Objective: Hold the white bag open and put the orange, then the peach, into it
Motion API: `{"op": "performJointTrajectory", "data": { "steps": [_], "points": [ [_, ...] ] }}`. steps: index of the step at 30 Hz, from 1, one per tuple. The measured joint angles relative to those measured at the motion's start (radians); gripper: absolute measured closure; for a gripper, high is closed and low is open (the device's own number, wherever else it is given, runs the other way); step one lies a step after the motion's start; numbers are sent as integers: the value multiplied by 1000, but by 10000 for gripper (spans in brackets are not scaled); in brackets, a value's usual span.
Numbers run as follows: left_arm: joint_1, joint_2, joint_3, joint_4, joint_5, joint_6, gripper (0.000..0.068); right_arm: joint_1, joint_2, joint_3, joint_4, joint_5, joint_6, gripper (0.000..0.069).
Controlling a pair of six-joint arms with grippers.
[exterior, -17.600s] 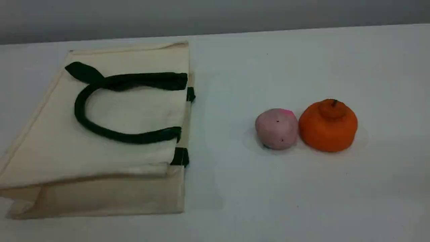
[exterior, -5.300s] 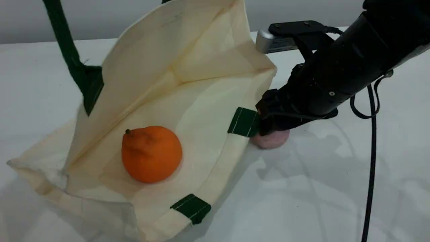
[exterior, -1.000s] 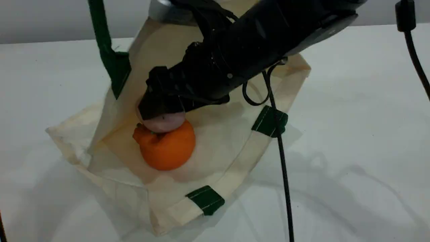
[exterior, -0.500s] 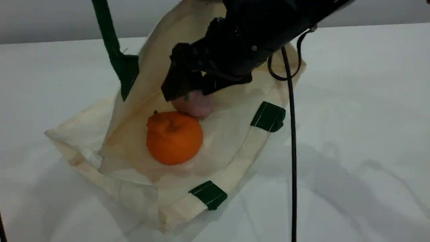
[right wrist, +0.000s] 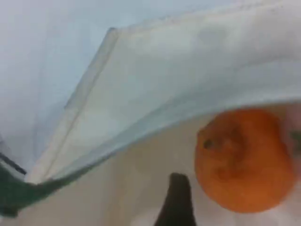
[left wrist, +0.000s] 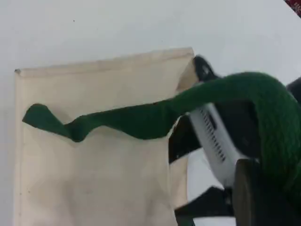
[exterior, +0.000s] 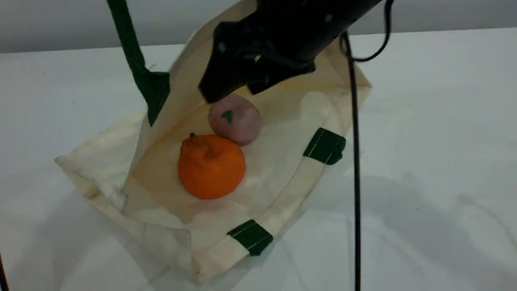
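Scene view: the white bag point(exterior: 278, 161) is lying on its side on the table point(exterior: 444, 121), mouth gaping toward the camera, upper panel being pulled up by one green handle point(exterior: 129, 48) running off the top edge. The orange point(exterior: 211, 167) is sitting inside on the lower panel; the peach point(exterior: 234, 118) is resting against it at its 1 o'clock, touching. Both fruits are in — judged from this, only withdrawing and letting go of the handle is left. The right gripper point(exterior: 230, 87) is hovering just above the peach, at its 12 o'clock, apart from it; jaws appear spread, holding nothing (fingertips partly merging into the dark arm).

Left wrist view: the left gripper point(left wrist: 263, 197) is clenching the thick green handle point(left wrist: 263, 99), which is stretching away to 9 o'clock across the bag's cream panel point(left wrist: 94, 165).

Right wrist view: blurred. One dark fingertip point(right wrist: 176, 202) is showing at 6 o'clock — the orange point(right wrist: 244, 160) is lying at its 2 o'clock, near but not touching. A pinkish sliver at the right edge is probably the peach.
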Motion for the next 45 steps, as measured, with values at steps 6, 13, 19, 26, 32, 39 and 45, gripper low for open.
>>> {"op": "performJointTrajectory", "data": {
  "steps": [6,13,19,26,32,39,45],
  "points": [
    [0,51,8,32,-16,0,619,-53,-40,0,-123,67,110,134],
    [0,103,23,46,-23,0,619,-169,-80,0,-267,205,238,135],
    [0,152,40,96,-32,2,619,-262,-142,0,-255,316,242,151],
    [0,223,40,105,-24,2,618,-321,-242,0,-255,406,282,159],
    [0,236,40,171,-5,3,585,-321,-375,0,-273,495,296,159],
    [0,230,40,211,52,3,419,-321,-584,0,-377,508,382,159],
    [0,185,40,210,94,1,320,-321,-790,0,-559,508,549,159]
  ]
}}
